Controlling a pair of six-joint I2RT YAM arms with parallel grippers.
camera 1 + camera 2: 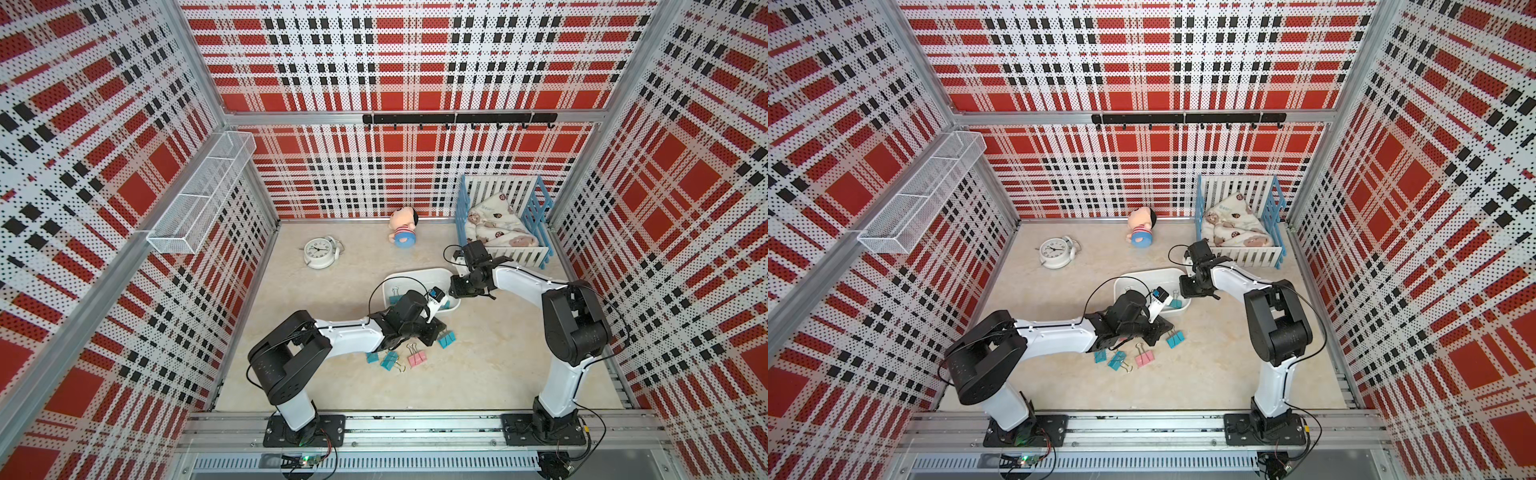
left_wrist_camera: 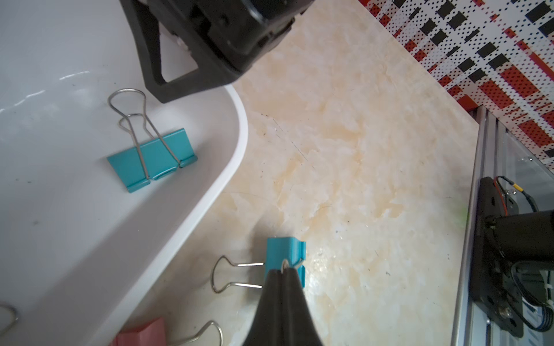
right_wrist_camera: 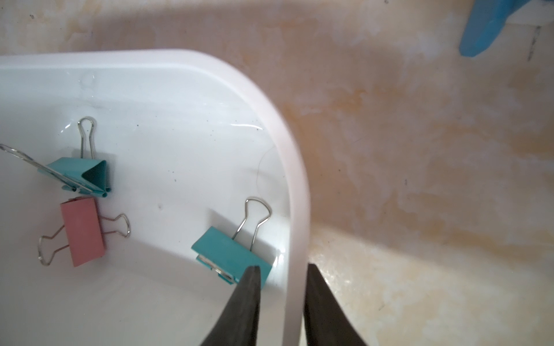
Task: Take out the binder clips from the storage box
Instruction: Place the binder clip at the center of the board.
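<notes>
The white storage box [image 1: 419,274] lies mid-table. My right gripper [image 3: 283,266] is shut on its end wall [image 3: 296,179], one finger inside and one outside. Inside lie a teal binder clip [image 3: 230,251] by that finger, another teal one [image 3: 81,173] and a pink one [image 3: 82,232]. My left gripper [image 2: 283,271] is outside the box, low over the table, shut on the wire handle of a teal binder clip [image 2: 281,251]. In a top view that clip [image 1: 446,340] sits in front of the box. Two teal clips [image 1: 389,359] and a pink clip [image 1: 417,358] lie on the table nearby.
A white alarm clock [image 1: 320,251] and a doll [image 1: 403,230] lie toward the back. A blue-and-white crib [image 1: 503,224] stands at the back right, close behind the right wrist. A wire-mesh basket [image 1: 203,191] hangs on the left wall.
</notes>
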